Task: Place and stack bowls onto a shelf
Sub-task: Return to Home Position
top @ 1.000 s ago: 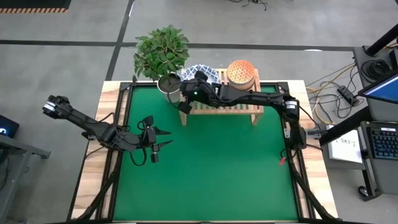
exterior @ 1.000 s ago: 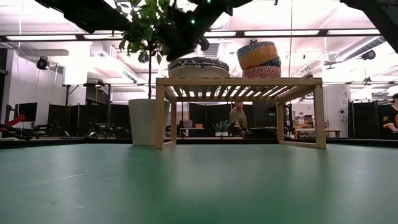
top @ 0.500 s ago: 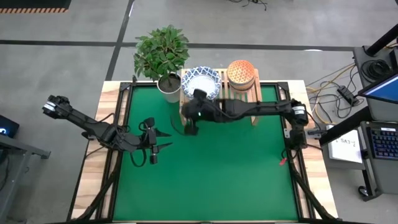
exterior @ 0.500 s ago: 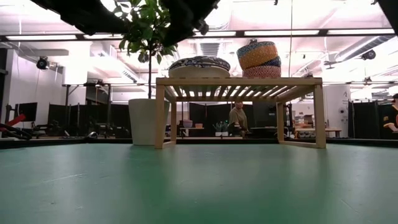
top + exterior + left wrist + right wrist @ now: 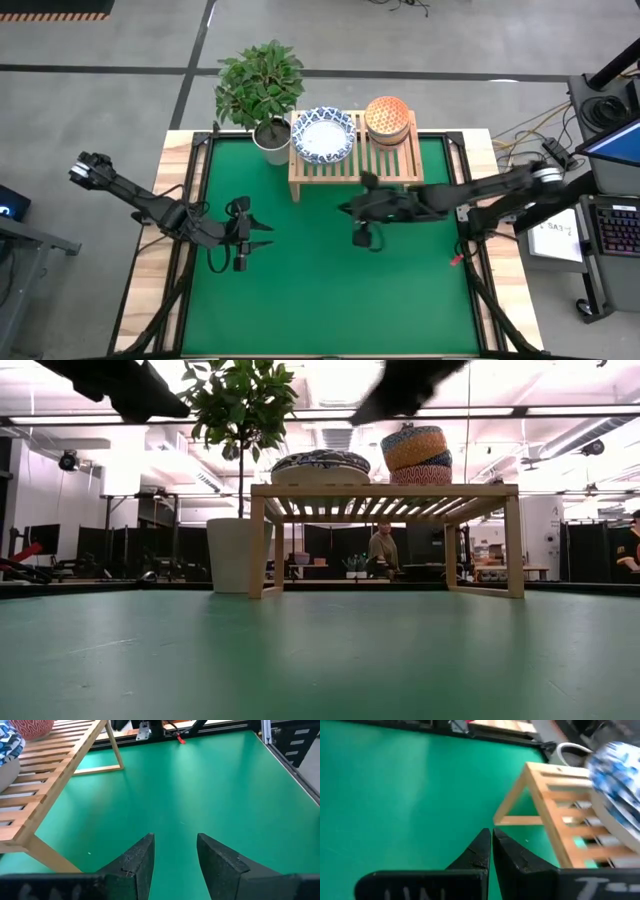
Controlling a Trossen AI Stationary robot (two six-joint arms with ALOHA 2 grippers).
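Note:
The light-wood shelf stands at the table's far edge on its two side legs. On its slatted top, at the left, rest the wide white bowls with blue rims, stacked; at the right stands a stack of smaller bowls, an orange-red one on top. In the low view the white bowls and the small stack sit on the shelf. My right gripper hangs shut and bare over the mat in front of the shelf. My left gripper waits open at mid-left.
A leafy plant in a white pot stands left of the shelf, close to its left leg. Bare green mat fills the near half of the table. A person stands far off in the room behind.
My right gripper, shut throughout, has drawn back from above the white bowls on the shelf's left, toward the table's near and right edges, sinking a little. The white bowls now show whole and have not moved. My left gripper has turned slightly in place.

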